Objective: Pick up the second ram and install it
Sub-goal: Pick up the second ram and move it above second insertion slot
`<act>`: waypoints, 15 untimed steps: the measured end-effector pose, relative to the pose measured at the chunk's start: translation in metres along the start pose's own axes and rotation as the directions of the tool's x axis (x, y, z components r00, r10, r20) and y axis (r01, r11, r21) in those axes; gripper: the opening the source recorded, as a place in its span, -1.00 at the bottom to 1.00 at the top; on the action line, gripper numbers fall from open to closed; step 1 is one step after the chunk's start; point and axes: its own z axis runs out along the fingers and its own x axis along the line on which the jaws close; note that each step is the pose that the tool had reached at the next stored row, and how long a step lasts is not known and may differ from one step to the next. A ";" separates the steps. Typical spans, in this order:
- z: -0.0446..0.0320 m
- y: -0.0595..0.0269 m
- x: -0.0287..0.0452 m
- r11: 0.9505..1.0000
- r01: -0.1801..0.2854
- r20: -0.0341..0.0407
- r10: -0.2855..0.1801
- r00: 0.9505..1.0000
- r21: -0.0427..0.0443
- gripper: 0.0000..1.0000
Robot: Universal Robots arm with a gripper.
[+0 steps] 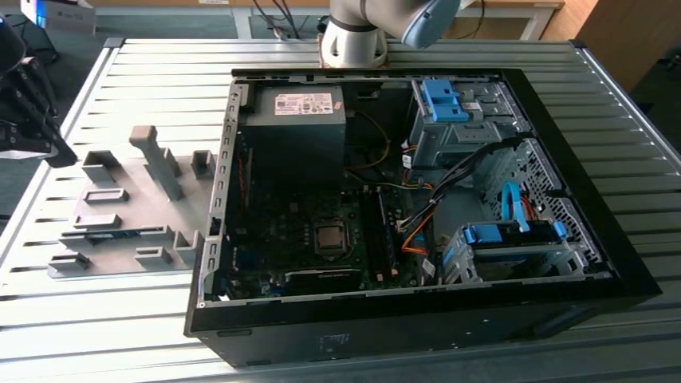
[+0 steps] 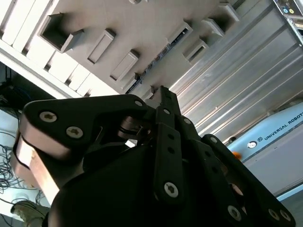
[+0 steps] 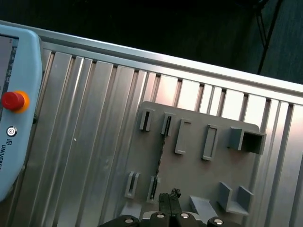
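Closed on nothing, the gripper is hovering near the second ram, which is standing edgewise in the grey fixture.

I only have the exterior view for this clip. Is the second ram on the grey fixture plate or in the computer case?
Observer: On the plate. In the first wrist view the second ram stands on edge in slotted blocks of the fixture plate.
Operator: And the gripper?
Observer: The gripper is close by one end of the stick, shut and holding nothing.
Operator: Anything else near the plate?
Observer: A light-blue teach pendant with a red button, off to one side of the plate.
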 end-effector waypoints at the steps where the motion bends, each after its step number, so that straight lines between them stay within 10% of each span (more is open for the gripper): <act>1: 0.0012 0.0000 0.0000 1.000 -0.018 0.000 0.018 1.000 0.000 -0.80; 7: 0.0091 0.0000 0.0000 0.992 -0.124 0.001 0.124 0.992 0.000 -0.80; 15: 0.0140 0.0005 0.0003 0.990 -0.141 0.001 0.141 0.990 0.000 -0.41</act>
